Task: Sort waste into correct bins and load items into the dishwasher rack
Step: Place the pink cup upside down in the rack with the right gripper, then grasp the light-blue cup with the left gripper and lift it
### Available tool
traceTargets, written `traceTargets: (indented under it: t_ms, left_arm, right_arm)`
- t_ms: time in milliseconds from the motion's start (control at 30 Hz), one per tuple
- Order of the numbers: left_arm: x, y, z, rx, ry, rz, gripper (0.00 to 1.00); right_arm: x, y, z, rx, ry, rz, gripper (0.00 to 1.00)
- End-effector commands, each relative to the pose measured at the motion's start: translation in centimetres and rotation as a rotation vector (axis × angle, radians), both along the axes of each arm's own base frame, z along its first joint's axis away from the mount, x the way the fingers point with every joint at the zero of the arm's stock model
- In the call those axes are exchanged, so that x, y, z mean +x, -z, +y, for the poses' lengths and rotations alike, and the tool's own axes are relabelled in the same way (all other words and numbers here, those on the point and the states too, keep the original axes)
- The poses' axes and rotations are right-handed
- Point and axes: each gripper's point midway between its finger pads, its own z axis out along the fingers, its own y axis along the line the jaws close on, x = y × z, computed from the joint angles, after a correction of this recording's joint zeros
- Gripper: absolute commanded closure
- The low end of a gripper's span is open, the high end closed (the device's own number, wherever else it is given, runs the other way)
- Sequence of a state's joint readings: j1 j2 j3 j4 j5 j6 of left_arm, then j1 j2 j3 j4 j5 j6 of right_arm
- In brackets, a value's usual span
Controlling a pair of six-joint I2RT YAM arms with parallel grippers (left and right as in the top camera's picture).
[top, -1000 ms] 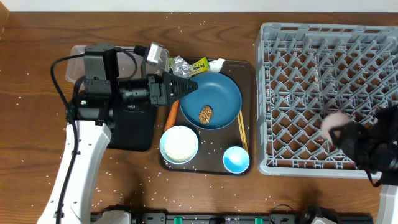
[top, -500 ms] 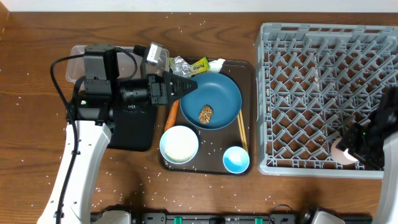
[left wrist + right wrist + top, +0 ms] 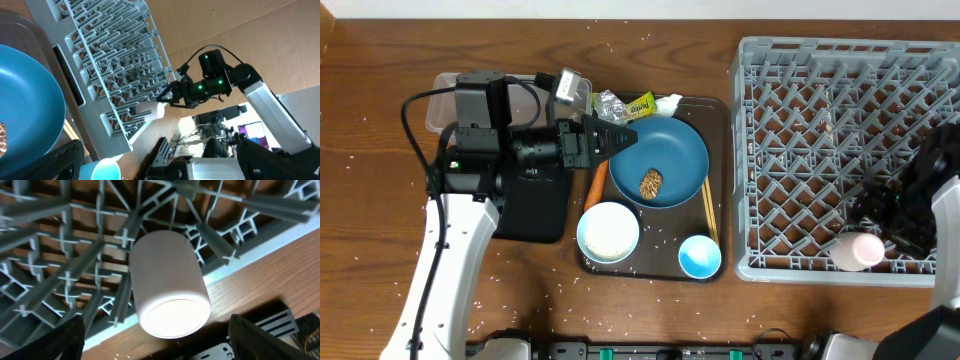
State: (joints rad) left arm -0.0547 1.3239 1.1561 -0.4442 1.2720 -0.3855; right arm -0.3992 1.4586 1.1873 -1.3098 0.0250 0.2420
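Note:
The pink cup lies on its side at the front right of the dishwasher rack, base toward the rack's front wall. My right gripper is open around it, both fingers apart from the cup. My left gripper hangs open and empty over the left rim of the blue dish, which holds the brown food lump. The carrot, white bowl, light blue cup and chopsticks sit on the brown serving tray.
Foil, a yellow wrapper and a white tissue lie at the tray's back edge. The clear tub and black tray sit partly under my left arm. Rice grains are scattered over the wooden table.
My right gripper carried the pink cup toward the rack's front right corner and opened; the cup now lies free on its side. The left arm has not moved.

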Motion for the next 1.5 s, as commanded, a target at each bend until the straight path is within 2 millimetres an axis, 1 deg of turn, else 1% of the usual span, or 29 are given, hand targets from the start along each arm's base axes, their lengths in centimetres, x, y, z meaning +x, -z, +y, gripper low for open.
traceTargets:
  t_ms: [0,100,200,267,333,367,400,433,500,533,633,700,767,833,967,1033,1133,1167,1267,1367,1433,1467]
  left_arm:
    - [-0.2,-0.5,0.0,-0.030,0.001,0.055,0.02]
    - [-0.3,-0.7,-0.1,-0.037,0.010,0.053,0.02]
    - [-0.6,-0.6,-0.6,-0.027,0.030,0.031,0.02]
    - [-0.7,0.4,-1.2,0.021,0.019,0.036,0.02]
    - [-1.0,2.9,-1.8,0.149,-0.029,0.078,0.02]
    - [-1.4,4.9,-2.0,0.251,-0.060,0.110,0.00]
    - [-1.8,6.3,-1.9,0.331,-0.085,0.139,0.02]
    - [-2.6,8.3,-1.8,0.446,-0.107,0.170,0.03]
    - [-4.1,10.6,-2.0,0.615,-0.108,0.178,0.04]
    - [-5.0,11.6,-2.1,0.704,-0.102,0.163,0.06]
    - [-6.7,13.3,-3.1,0.897,-0.073,0.068,0.09]
    - [-7.6,14.2,-3.9,0.987,-0.050,0.010,0.09]
    - [-8.5,15.2,-5.0,1.035,-0.009,-0.014,0.09]
    - [-9.3,16.3,-5.9,1.058,0.032,-0.004,0.09]
    - [-10.1,19.1,-7.0,1.119,0.104,0.035,0.18]
    - [-10.5,20.4,-8.0,1.111,0.146,0.064,0.21]
    - [-11.0,21.8,-9.3,1.085,0.214,0.096,0.30]
    - [-11.1,22.3,-9.4,1.091,0.219,0.105,0.33]
    - [-11.1,23.4,-9.3,1.115,0.232,0.123,0.39]
    - [-10.8,24.2,-9.6,1.119,0.236,0.124,0.56]
    - [-10.6,24.5,-9.9,1.115,0.234,0.121,0.71]
    - [-10.5,24.6,-10.1,1.111,0.233,0.118,0.76]
  right_arm:
    - [1.1,-3.6,-0.4,-0.052,-0.001,-0.143,0.14]
    - [2.0,-6.8,0.6,-0.041,-0.055,-0.298,0.11]
    - [3.2,-10.4,2.6,0.008,-0.107,-0.500,0.01]
    - [3.4,-12.2,3.7,0.033,-0.132,-0.593,0.01]
    - [3.1,-13.5,4.3,0.029,-0.145,-0.652,0.01]
    - [2.7,-13.9,4.4,0.020,-0.148,-0.670,0.01]
    - [2.5,-14.2,4.5,0.016,-0.150,-0.678,0.01]
    - [2.3,-14.4,4.6,0.013,-0.150,-0.683,0.01]
    - [1.9,-14.4,4.8,0.015,-0.150,-0.680,0.01]
    - [1.8,-14.3,4.8,0.018,-0.148,-0.673,0.01]
    - [1.7,-13.9,4.8,0.027,-0.145,-0.655,0.01]
    - [1.8,-13.7,4.8,0.032,-0.142,-0.647,0.01]
    - [2.0,-13.4,4.7,0.041,-0.134,-0.633,0.01]
    - [2.1,-13.0,4.7,0.047,-0.132,-0.617,0.01]
    - [2.1,-12.4,4.7,0.062,-0.127,-0.587,0.01]
    - [2.1,-12.2,4.7,0.066,-0.126,-0.578,0.01]
    - [2.2,-12.1,4.6,0.069,-0.125,-0.573,0.01]
    - [2.2,-12.1,4.6,0.070,-0.125,-0.571,0.01]
    - [2.2,-12.0,4.6,0.070,-0.124,-0.569,0.01]
    - [2.2,-12.0,4.6,0.070,-0.124,-0.569,0.01]
    - [2.2,-12.0,4.6,0.070,-0.124,-0.570,0.01]
    - [2.2,-12.0,4.6,0.070,-0.124,-0.569,0.01]
